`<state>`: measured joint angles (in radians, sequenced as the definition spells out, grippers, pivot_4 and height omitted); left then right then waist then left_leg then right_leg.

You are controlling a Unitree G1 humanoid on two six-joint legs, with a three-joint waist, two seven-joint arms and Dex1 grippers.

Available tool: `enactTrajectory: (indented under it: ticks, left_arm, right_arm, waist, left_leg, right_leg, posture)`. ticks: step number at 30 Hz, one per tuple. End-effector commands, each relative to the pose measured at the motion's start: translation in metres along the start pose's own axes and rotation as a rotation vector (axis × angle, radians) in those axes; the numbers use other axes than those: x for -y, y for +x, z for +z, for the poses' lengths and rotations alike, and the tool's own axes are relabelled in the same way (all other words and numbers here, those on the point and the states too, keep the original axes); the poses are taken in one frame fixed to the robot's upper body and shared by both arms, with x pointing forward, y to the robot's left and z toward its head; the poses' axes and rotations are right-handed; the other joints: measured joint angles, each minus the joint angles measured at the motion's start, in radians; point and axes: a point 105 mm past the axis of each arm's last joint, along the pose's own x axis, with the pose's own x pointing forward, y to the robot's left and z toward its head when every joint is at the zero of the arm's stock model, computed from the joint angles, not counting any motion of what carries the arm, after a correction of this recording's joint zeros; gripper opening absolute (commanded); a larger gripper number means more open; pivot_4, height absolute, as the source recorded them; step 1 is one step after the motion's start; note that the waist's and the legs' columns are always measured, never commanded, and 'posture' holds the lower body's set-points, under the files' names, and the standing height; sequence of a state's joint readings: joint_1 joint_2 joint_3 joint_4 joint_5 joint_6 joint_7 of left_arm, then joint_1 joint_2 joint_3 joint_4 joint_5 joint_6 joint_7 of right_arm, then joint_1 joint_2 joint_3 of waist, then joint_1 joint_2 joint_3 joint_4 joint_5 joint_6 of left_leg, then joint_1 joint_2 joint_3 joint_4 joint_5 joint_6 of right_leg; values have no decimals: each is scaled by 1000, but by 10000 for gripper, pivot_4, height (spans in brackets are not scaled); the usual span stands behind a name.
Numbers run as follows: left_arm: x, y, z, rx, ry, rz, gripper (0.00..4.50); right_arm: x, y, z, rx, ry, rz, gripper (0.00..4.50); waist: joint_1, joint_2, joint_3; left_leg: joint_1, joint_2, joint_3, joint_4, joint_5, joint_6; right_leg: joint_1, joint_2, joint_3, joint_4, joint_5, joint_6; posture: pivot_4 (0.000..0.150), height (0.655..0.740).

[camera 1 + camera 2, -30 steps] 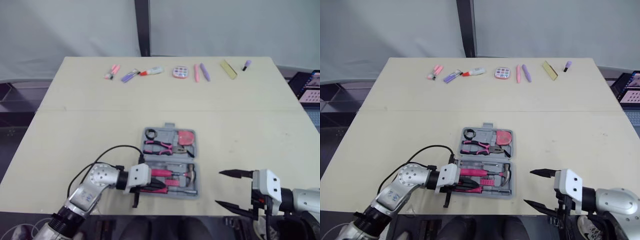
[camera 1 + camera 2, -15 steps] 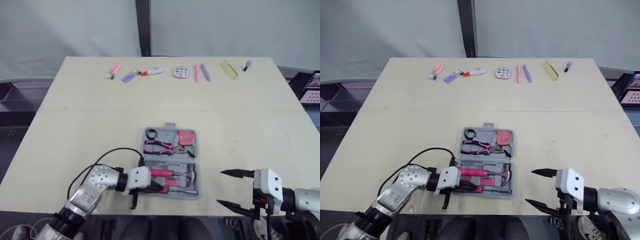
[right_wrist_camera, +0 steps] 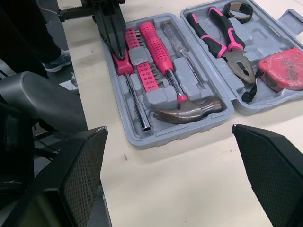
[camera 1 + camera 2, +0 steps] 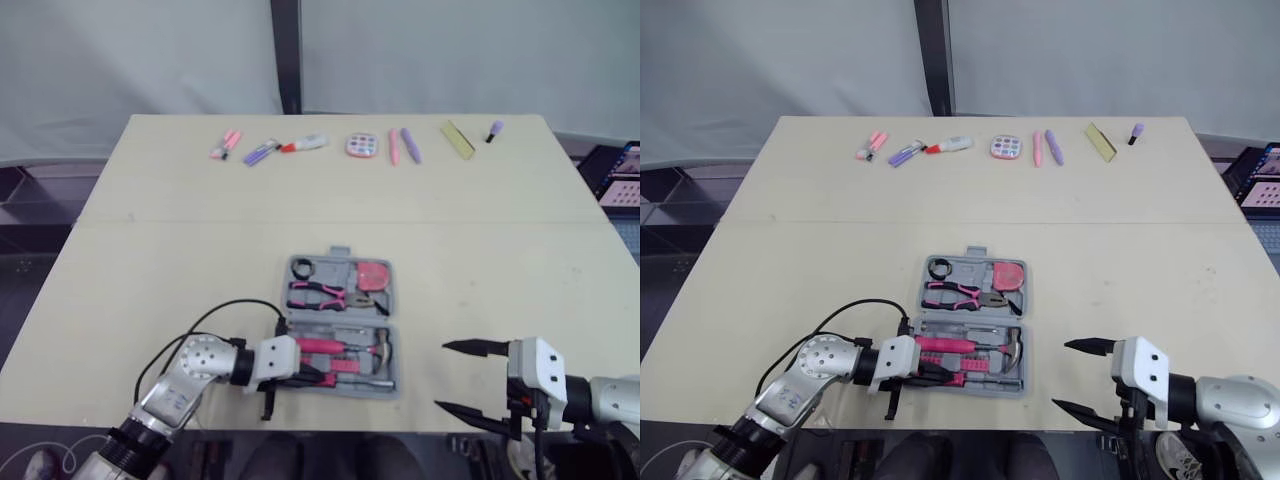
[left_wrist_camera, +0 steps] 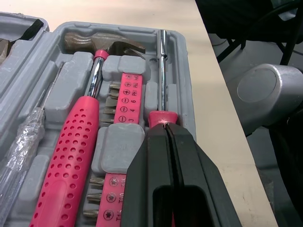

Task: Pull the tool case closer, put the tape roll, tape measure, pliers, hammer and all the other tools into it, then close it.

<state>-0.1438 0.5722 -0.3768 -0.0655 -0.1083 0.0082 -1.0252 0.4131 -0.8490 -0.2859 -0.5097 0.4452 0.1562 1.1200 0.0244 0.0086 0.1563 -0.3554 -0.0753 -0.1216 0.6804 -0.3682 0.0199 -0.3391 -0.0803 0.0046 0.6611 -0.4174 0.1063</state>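
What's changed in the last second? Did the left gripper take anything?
Barely anything: the left arm drew slightly back toward the robot. The left gripper is shut, tips at the pink driver handle in the tool case. Nothing taken or released. Right gripper open and case contents as before.

on the table, at its far edge, a pink palette; right of it, a yellow strip

Only the pink bit holder in the case has anything readable. Its upper strip carries small dark marks: circled plus and minus signs, a "6", and what looks like "PH". The lower strip shows "T" sizes beside star signs, with digits too small to read.
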Motion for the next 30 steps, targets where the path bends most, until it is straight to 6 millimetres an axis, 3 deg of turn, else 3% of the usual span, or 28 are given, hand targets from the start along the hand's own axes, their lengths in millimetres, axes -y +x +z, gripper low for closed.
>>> enactTrajectory:
  ticks: [1,17,23,26,30]
  left_arm:
    - [9,1,-23,-90,-51,-14,737]
    - [21,3,-51,-235,-25,-57,737]
    - [19,3,-51,-227,-29,-41,737]
    - [2,-1,-26,-86,-88,50,737]
    - [-23,-26,10,67,-169,159,737]
  right_arm:
    - [-1,-3,9,21,-27,3,45000]
    - [-2,-3,11,30,-27,-1,45000]
    - [-1,-3,11,30,-30,-2,45000]
    - [2,0,12,38,-36,-3,45000]
    - [8,2,16,55,-47,-17,45000]
  waist:
    - [0,0,0]
    - [1,1,-16]
    - [2,4,-19]
    - [1,5,-20]
    - [-1,3,-18]
  left_leg:
    - [0,0,0,0,0,0]
    - [2,0,0,-2,0,0]
    - [3,0,0,-2,0,0]
    - [3,0,0,-2,0,0]
    - [2,1,-1,-2,0,0]
  right_leg:
    - [0,0,0,0,0,0]
    - [3,0,0,-3,0,0]
    - [4,0,1,-3,0,0]
    - [4,0,1,-3,0,0]
    - [3,0,1,-3,0,0]
  posture:
    - [1500,7400]
    - [1500,7400]
    - [1500,7400]
    - [1500,7400]
    - [1500,7400]
